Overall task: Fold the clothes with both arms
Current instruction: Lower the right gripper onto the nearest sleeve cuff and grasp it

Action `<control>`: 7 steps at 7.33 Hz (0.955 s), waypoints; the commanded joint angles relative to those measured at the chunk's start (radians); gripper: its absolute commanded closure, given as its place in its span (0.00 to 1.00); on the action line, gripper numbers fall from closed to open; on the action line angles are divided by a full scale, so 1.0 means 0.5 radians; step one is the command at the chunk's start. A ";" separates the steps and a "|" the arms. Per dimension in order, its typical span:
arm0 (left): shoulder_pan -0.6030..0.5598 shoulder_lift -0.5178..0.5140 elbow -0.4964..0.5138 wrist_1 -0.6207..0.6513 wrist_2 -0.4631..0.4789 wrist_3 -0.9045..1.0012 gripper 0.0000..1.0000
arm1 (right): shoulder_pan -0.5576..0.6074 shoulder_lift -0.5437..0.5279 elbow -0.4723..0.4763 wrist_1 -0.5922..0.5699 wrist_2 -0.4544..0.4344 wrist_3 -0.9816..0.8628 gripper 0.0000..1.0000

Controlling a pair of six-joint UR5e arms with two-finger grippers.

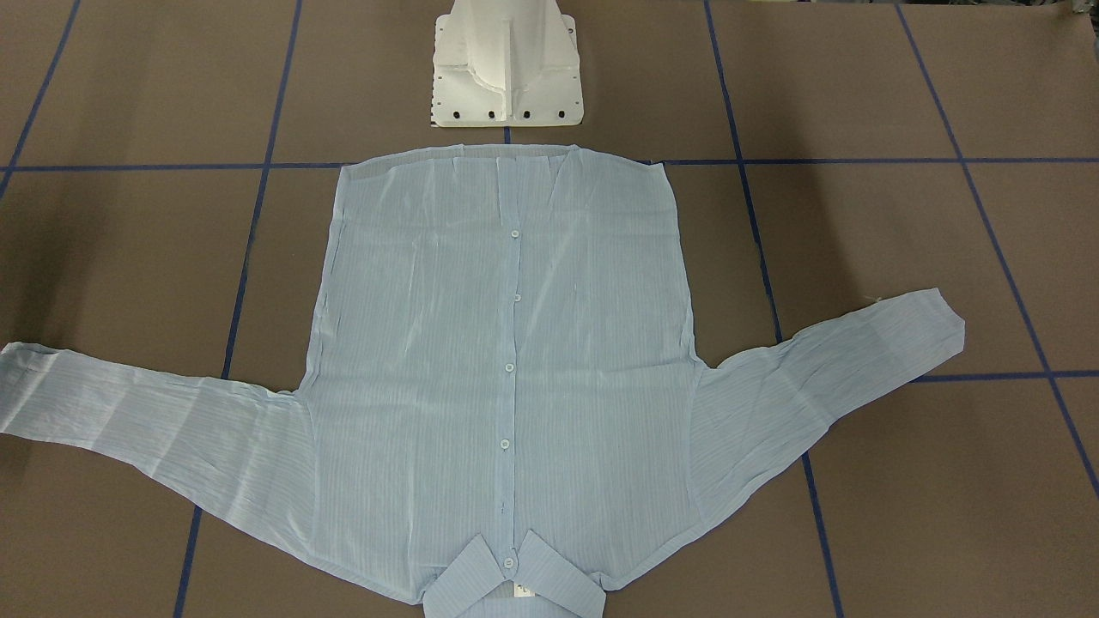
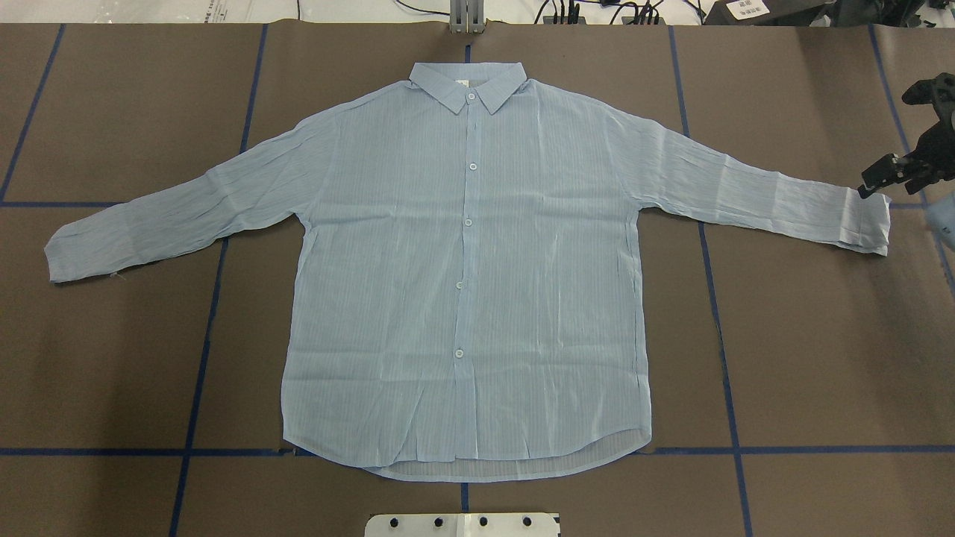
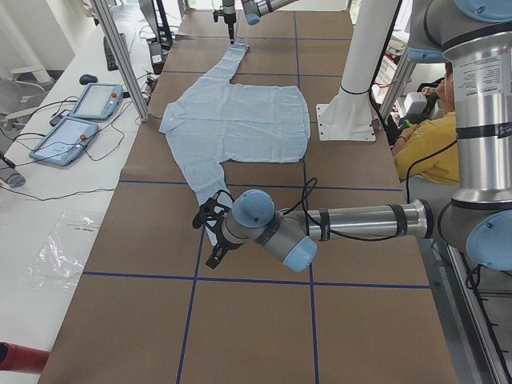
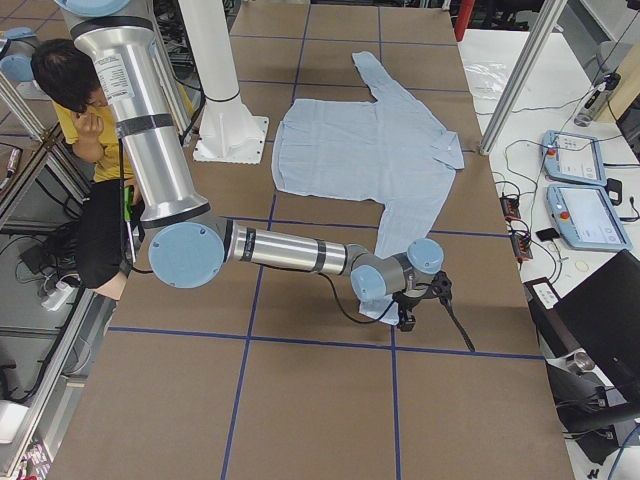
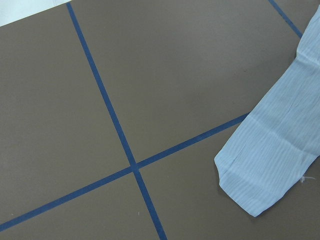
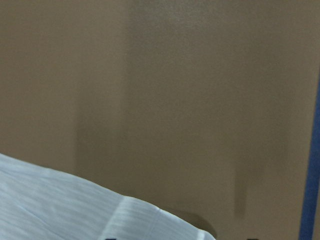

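Shirt (image 2: 462,261) lies flat on the tabletop (image 2: 783,335); right gripper (image 4: 405,318), jaws apart, over one cuff; left gripper (image 3: 212,234) by the other, state unclear.

Stretches the left arm (image 3: 360,220) out low and nearly level, with the left gripper (image 3: 210,236) tipped downward at its end; jaws not readable. Reaches the right arm (image 4: 285,252) out low likewise, with the right gripper (image 2: 899,138) angled down and its jaws spread apart.
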 commanded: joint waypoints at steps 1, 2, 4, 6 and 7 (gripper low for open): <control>0.000 0.000 -0.004 -0.006 -0.002 -0.007 0.00 | -0.001 -0.004 -0.045 0.001 0.024 0.116 0.15; 0.000 0.000 -0.004 -0.006 -0.002 -0.007 0.00 | -0.001 -0.017 -0.052 -0.002 0.042 0.116 0.17; 0.000 0.000 -0.007 -0.006 -0.002 -0.010 0.00 | -0.001 -0.017 -0.070 -0.002 0.097 0.122 0.20; 0.000 0.000 -0.007 -0.003 -0.002 -0.013 0.00 | -0.001 -0.005 -0.092 -0.005 0.134 0.122 0.26; 0.000 0.000 -0.007 -0.003 -0.002 -0.013 0.00 | -0.001 0.005 -0.098 -0.009 0.135 0.122 0.35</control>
